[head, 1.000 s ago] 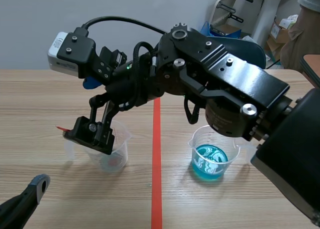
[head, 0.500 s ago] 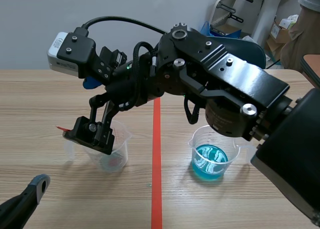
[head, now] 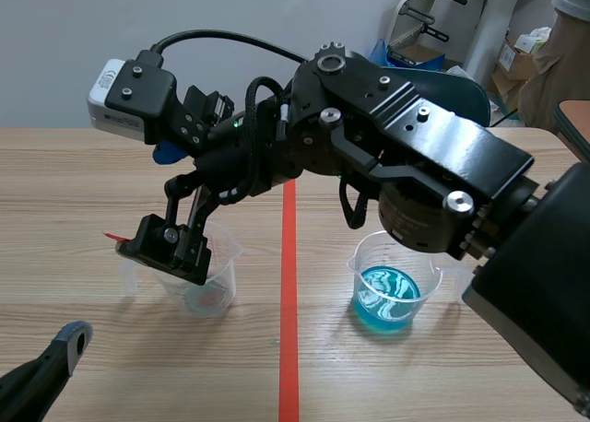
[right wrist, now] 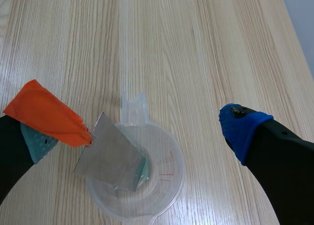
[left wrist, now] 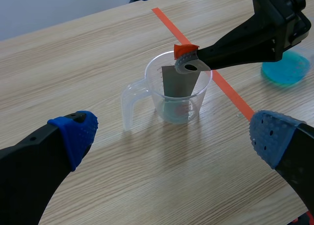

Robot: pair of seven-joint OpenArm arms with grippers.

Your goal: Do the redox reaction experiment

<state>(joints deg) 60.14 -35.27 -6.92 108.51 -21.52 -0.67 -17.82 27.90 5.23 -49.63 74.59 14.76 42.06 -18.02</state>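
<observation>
Your right gripper (right wrist: 140, 134) stands open over the clear beaker (right wrist: 169, 161), its fingers spread well apart. Even so, the orange tab (right wrist: 46, 114) on the plate (right wrist: 110, 158) touches the pad of one finger. I cannot tell whether it is stuck there or only resting.

The plate leans inside the beaker. Its lower edge is down in the thin layer of pale liquid at the bottom, and its upper corner and tab poke out over the rim beside the handle.

I judge the step in hand to be leaving the plate in the liquid. To do it well, lift straight up and slowly, and watch the tab. If it clings, the plate will come along and may tip the light beaker. Hold the other finger off the rim.

Your left gripper (left wrist: 172, 134) is open too and holds nothing. It sits low with the beaker just ahead of it, so it could steady the handle if needed.

The blue beaker (head: 389, 293) sits across the tape line (head: 289, 348), well apart.
</observation>
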